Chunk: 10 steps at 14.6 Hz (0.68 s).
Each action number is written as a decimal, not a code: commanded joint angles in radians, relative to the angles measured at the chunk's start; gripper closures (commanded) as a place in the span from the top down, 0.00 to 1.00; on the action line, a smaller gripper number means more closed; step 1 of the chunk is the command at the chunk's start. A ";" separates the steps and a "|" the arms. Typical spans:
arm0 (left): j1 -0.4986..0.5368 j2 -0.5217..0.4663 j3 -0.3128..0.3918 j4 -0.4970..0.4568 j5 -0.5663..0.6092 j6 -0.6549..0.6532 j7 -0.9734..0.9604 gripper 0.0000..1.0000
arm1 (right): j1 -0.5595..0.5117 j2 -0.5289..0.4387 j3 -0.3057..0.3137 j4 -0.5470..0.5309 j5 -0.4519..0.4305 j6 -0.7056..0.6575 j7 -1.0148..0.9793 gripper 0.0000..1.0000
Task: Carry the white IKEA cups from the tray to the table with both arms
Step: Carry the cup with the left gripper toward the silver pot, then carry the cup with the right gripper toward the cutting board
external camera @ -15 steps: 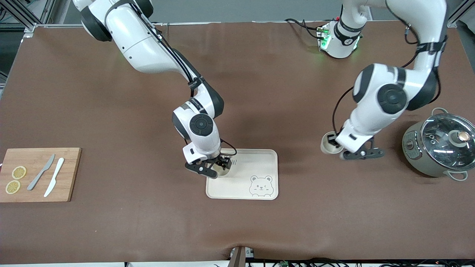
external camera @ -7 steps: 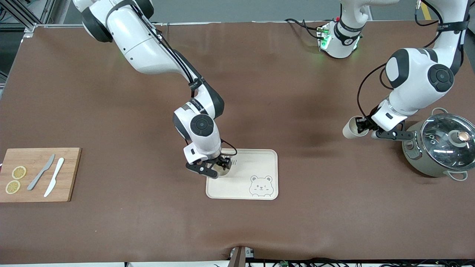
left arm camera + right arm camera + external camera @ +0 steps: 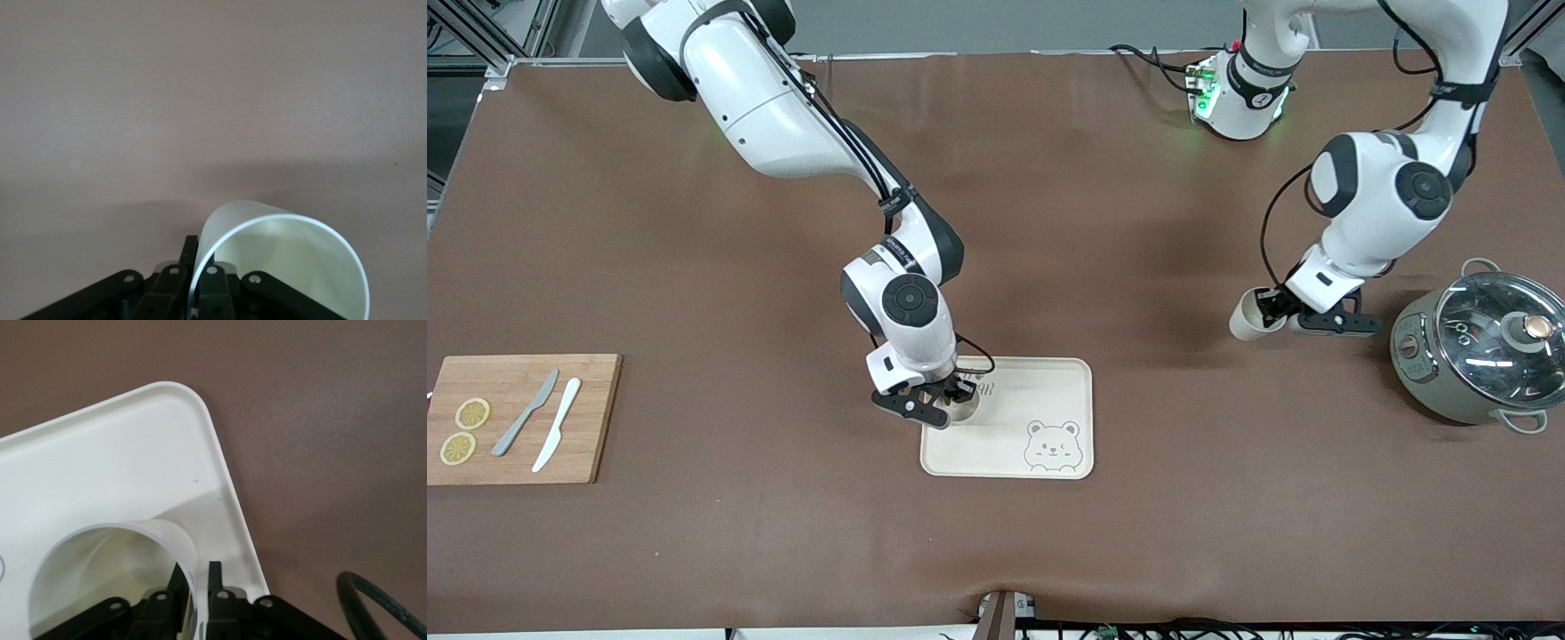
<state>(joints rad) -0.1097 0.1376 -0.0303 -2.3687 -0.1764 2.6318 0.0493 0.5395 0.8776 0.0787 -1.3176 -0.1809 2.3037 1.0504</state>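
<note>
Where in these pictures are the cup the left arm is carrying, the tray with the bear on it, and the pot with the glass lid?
Cup in the left gripper [image 3: 1246, 324]: front view, on its outer side wall.
Bear tray [image 3: 1040, 391]: front view, on its bare floor above the bear drawing.
Pot [image 3: 1489, 331]: front view, on its glass lid.

Table [image 3: 694, 551] covered with a brown mat, slightly rippled along the edge nearest the front camera.

Cream tray [image 3: 1040, 391] with rounded corners and a bear face printed on it is set about midway between the two ends of the table, lying flat on the mat; its corner and raised rim [image 3: 220, 463] are seen close in the right wrist view.

Wooden cutting board [image 3: 596, 418] is placed at the right arm's end.

Grey-green pot [image 3: 1432, 373] with a glass lid is stood at the left arm's end.

Bare brown surface [image 3: 200, 100] is shown in the left wrist view.
</note>
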 commanded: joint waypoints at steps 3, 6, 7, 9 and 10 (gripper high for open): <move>0.004 0.103 -0.046 0.000 -0.051 0.129 0.018 0.00 | -0.001 0.020 0.003 0.024 -0.034 0.005 0.020 0.00; 0.005 0.137 -0.059 -0.003 -0.058 0.175 0.018 0.00 | -0.003 0.018 0.003 0.024 -0.031 0.003 0.025 0.00; 0.005 0.139 -0.059 -0.009 -0.058 0.181 0.018 0.00 | -0.004 0.015 0.004 0.026 -0.026 0.000 0.026 0.00; 0.007 0.143 -0.059 -0.015 -0.058 0.191 0.030 0.00 | -0.012 -0.015 0.006 0.027 -0.017 -0.023 0.014 0.00; 0.010 0.146 -0.059 -0.015 -0.058 0.192 0.034 0.00 | -0.019 -0.038 0.009 0.026 -0.015 -0.067 0.010 0.00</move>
<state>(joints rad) -0.1079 0.2908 -0.0793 -2.3705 -0.2031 2.8015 0.0497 0.5362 0.8752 0.0776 -1.3044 -0.1812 2.2987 1.0509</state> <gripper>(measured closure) 0.965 0.965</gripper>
